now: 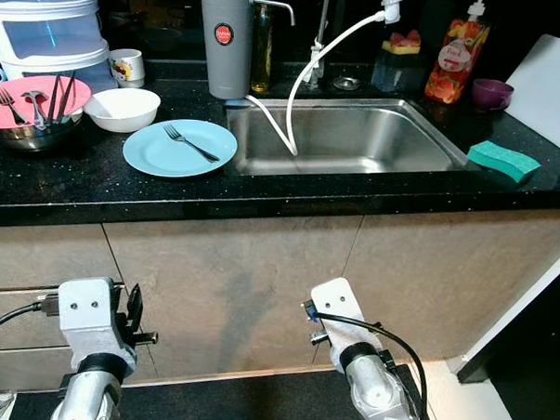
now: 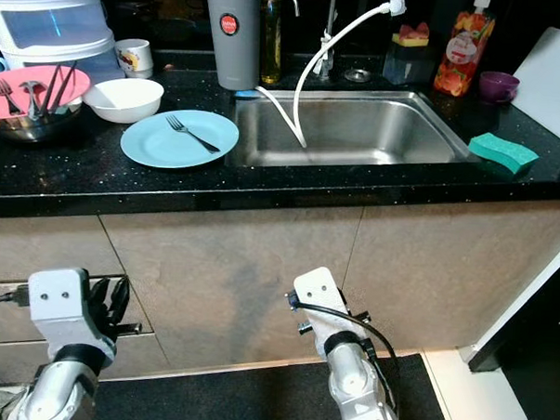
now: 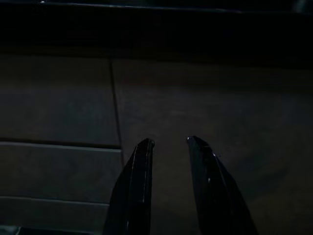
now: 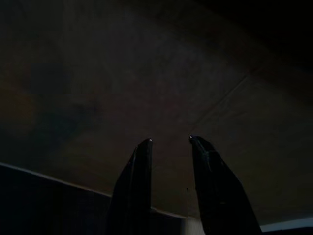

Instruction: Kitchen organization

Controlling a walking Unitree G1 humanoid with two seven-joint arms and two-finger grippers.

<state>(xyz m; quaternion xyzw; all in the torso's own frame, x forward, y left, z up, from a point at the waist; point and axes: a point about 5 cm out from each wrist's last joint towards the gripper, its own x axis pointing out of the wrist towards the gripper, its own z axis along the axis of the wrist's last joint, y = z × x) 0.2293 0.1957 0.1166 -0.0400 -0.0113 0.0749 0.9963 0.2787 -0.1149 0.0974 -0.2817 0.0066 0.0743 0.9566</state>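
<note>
A metal sink (image 1: pixel 357 139) sits in a black counter (image 1: pixel 262 195), and a white hose (image 1: pixel 309 72) curves down into it. Just left of the sink lies a blue plate (image 1: pixel 179 148) with a fork (image 1: pixel 191 143) on top of it. Left of the plate, farther from the sink, is a white bowl (image 1: pixel 123 109). Farther left again is a pink plate (image 1: pixel 29 103) on a metal bowl, with more forks and spoons on it. Behind the sink's left corner stands a tall grey jug (image 1: pixel 224 40). On the counter to the right of the sink lies a green sponge (image 1: pixel 503 160). Behind the sink on that side stand a soap bottle (image 1: pixel 456 52) and a small purple cup (image 1: pixel 491 93).

Both arms hang low, in front of the cupboard doors (image 1: pixel 230 282) under the sink. The left gripper (image 3: pixel 168 142) has its two black fingers a little apart and holds nothing. The right gripper (image 4: pixel 168 142) is the same, a little apart and holding nothing. Both wrist views are dark, with the fingers in front of the cupboard doors. The dishes are up on the counter, well apart from both grippers.
</note>
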